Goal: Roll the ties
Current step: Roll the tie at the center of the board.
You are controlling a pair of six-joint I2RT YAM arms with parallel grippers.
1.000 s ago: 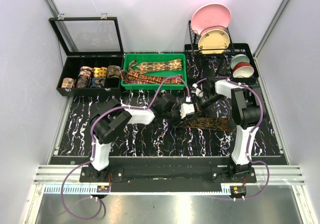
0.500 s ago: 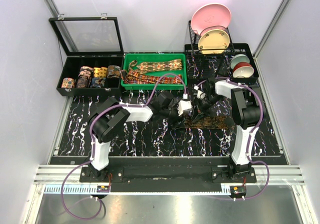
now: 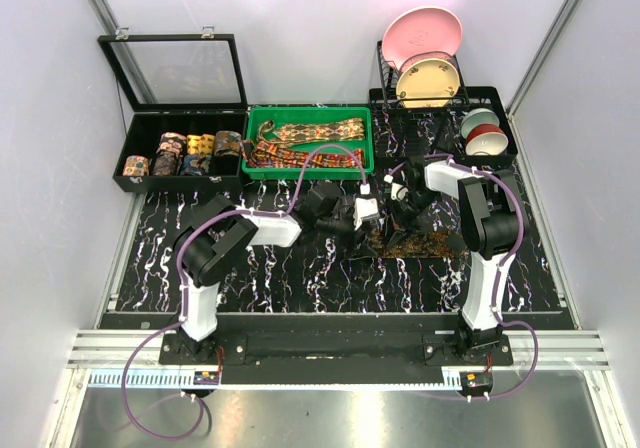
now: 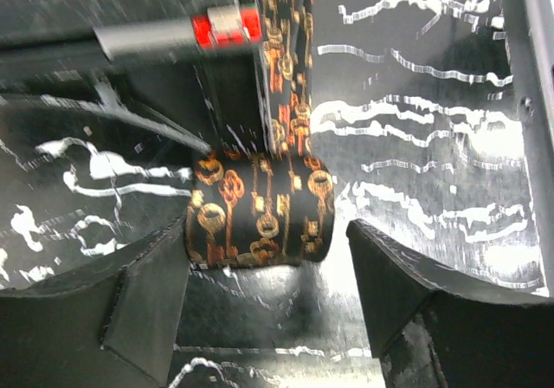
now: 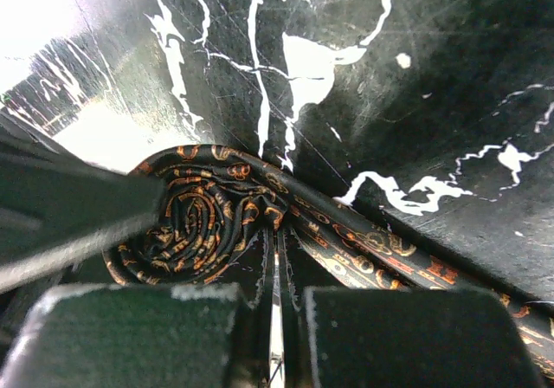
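Between fingers (image 4: 147,306) of the left tool (image 4: 266,232) — coiled tie (image 4: 260,206).

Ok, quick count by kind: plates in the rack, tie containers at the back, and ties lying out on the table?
Plates: 2, the pink plate and the cream plate
Tie containers: 2, the black case and the green tray
Ties out on the table: 1, the part-coiled tie
Total: 5
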